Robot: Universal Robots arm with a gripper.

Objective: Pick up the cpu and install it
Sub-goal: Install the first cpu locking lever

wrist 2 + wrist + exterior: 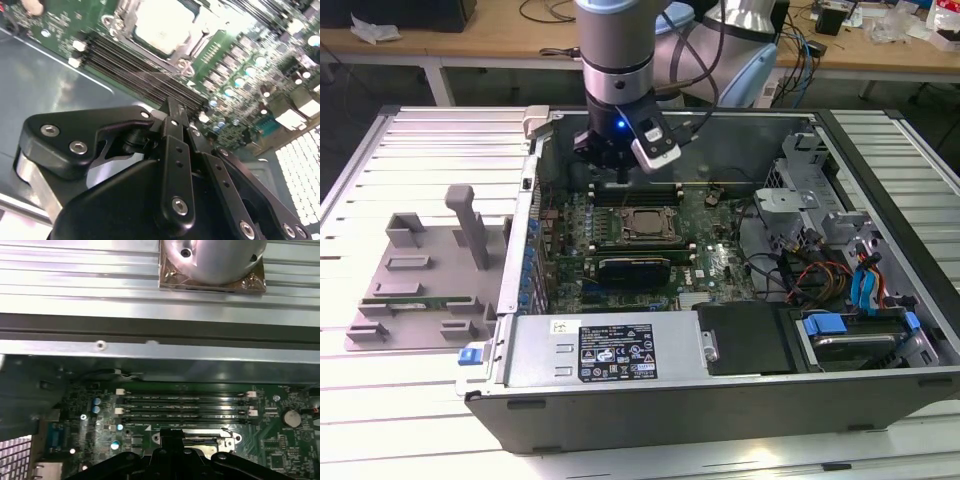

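Silver-grey cpu (643,226) sits flat in its socket (642,244) on the green motherboard (712,262), inside the open computer case (720,390). Tool (622,172) hangs just above the board, over the memory slots (638,190) beside the socket, apart from the cpu. Second wrist view: black fingers (175,150) drawn together, nothing between them; cpu's pale top plate (161,22) lies beyond the fingertips, past the dark slots (131,62). First wrist view: slots (185,407) ahead of the fingers. Grey fixture (425,265) rests on the slatted table (380,400), at the exterior view's left of the case.
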